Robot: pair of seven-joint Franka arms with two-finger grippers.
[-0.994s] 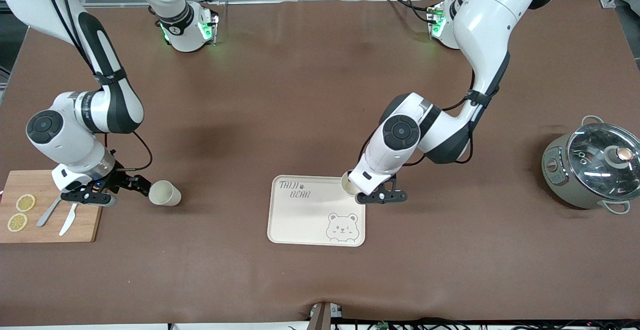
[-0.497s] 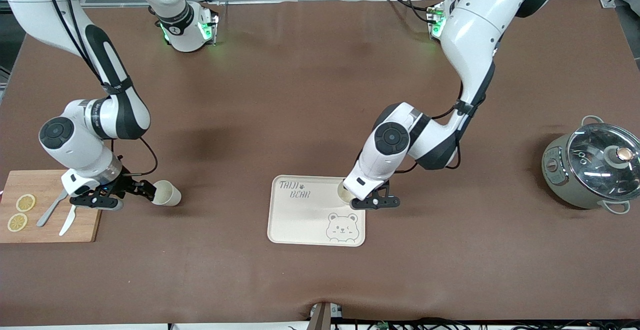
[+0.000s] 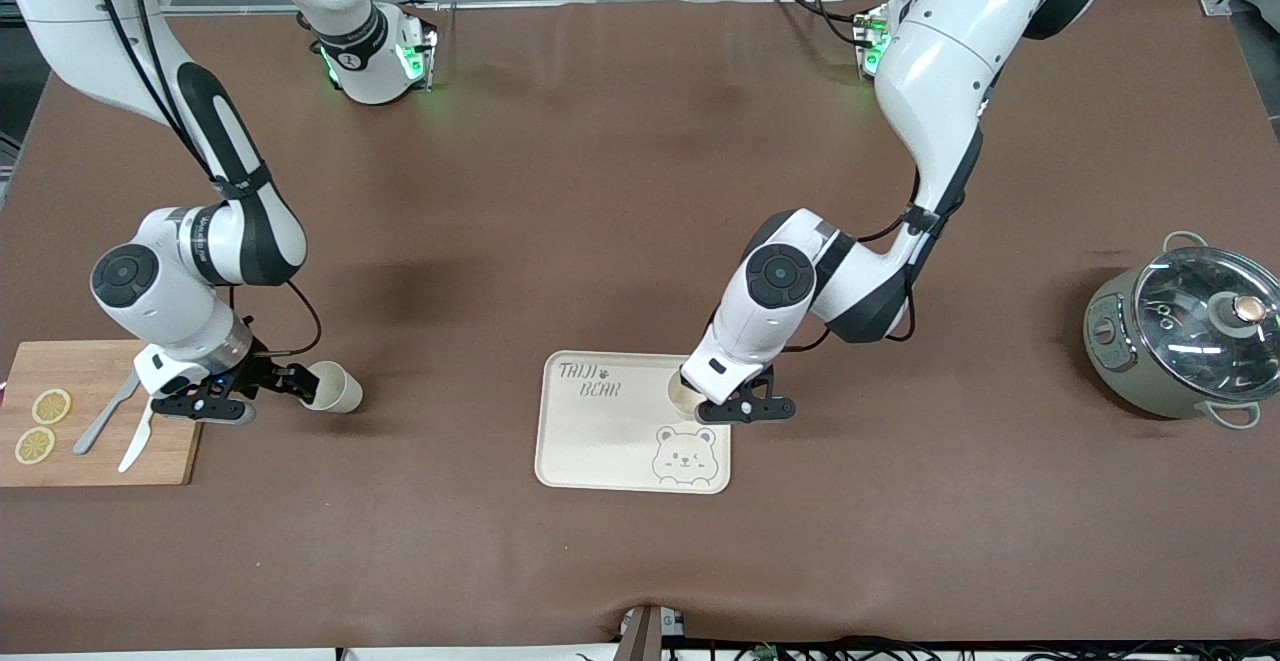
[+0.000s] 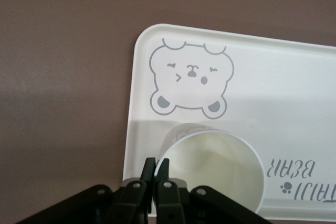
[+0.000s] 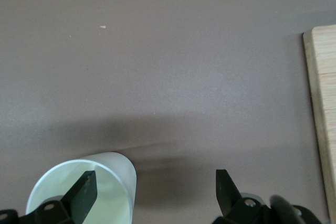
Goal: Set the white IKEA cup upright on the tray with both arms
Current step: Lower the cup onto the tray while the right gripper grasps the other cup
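Observation:
A cream tray [image 3: 600, 441] with "TAIJI BEAR" lettering and a bear face lies mid-table; it also shows in the left wrist view [image 4: 294, 103]. My left gripper [image 3: 705, 403] is shut on the rim of a white cup [image 3: 684, 396], low over the tray's edge toward the left arm's end, beside the bear. In the left wrist view, the gripper [image 4: 156, 162] pinches the cup wall [image 4: 220, 166]; the cup is tilted. A second white cup [image 3: 335, 389] stands upright on the table. My right gripper [image 3: 300, 383] is open, one finger in its mouth [image 5: 113, 182], the gripper [image 5: 155, 177] straddling the wall.
A wooden cutting board [image 3: 100, 411] with lemon slices [image 3: 50, 406] and cutlery lies at the right arm's end, and its edge shows in the right wrist view [image 5: 323, 103]. A grey pot with a glass lid [image 3: 1180, 336] stands at the left arm's end.
My left gripper has carried its cup farther over the tray, toward the bear. My right gripper has come down to the standing cup, and one finger is now in its mouth.

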